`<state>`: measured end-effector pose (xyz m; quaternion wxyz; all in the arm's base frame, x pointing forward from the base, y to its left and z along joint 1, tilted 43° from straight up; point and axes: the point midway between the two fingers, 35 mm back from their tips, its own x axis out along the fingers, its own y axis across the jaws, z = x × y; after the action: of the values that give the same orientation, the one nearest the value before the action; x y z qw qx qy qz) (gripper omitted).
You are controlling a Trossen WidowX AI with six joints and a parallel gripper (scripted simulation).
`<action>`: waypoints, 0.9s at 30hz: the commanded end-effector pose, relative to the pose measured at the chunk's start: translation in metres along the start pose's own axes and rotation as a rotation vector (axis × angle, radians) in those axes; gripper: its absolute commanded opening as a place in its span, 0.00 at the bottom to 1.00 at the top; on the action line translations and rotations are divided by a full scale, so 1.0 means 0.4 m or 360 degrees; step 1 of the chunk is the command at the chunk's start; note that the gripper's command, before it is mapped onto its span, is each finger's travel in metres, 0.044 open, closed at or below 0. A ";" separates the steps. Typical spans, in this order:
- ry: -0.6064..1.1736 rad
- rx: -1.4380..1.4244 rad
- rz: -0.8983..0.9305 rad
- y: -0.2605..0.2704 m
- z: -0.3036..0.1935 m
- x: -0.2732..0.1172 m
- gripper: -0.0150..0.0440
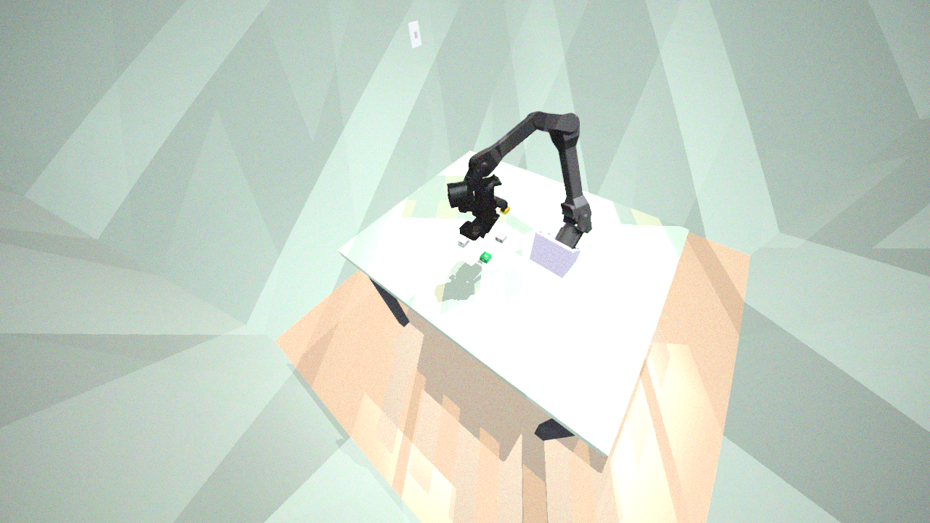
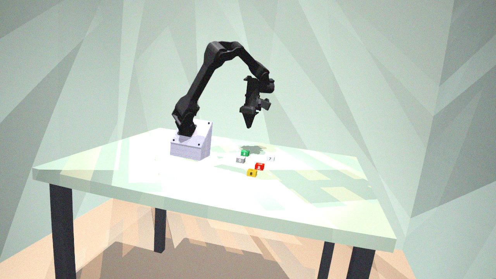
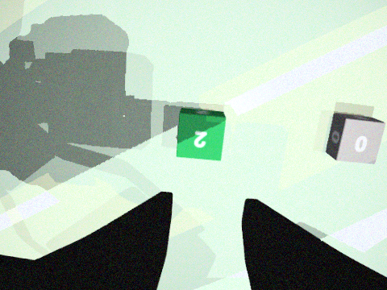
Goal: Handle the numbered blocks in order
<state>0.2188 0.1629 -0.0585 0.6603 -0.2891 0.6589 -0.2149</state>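
My gripper (image 1: 482, 234) (image 2: 248, 127) (image 3: 208, 208) hangs above the table, its fingers partly apart with nothing between them. The green block 2 (image 1: 485, 257) (image 2: 245, 152) (image 3: 201, 137) sits below, ahead of the fingertips in the wrist view. The grey block 0 (image 1: 500, 237) (image 2: 240, 159) (image 3: 360, 142) lies to its right in the wrist view. The white block 7 (image 1: 463, 242) (image 2: 270, 159), red block 9 (image 2: 259, 166) and yellow block 8 (image 1: 505, 210) (image 2: 251, 172) also rest on the table. The arm hides the red block in the top view.
The pale lilac base (image 1: 554, 254) (image 2: 190, 151) carries the arm on the white table (image 1: 552, 351) (image 2: 166, 183). The blocks stand in a loose group beside it. The arm's shadow falls beside the green block.
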 end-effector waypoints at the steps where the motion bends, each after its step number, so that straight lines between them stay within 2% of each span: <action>1: -0.0003 0.0008 0.0011 -0.003 0.076 -0.006 0.46; 6: -0.0007 0.0013 0.0005 -0.041 0.236 -0.003 0.46; 12: -0.0007 0.0014 0.0002 -0.049 0.257 0.000 0.46; 14: -0.0008 0.0014 0.0003 -0.047 0.261 0.034 0.55; 18: -0.0008 0.0015 -0.0002 -0.050 0.259 0.195 0.72; 22: -0.0008 0.0015 -0.0003 -0.050 0.258 0.203 0.90; 23: -0.0008 0.0015 -0.0003 -0.050 0.258 0.203 0.93; 27: -0.0008 0.0015 -0.0003 -0.050 0.258 0.209 0.93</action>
<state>0.3270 0.1063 -0.1073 0.6630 -0.2832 0.6575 -0.2189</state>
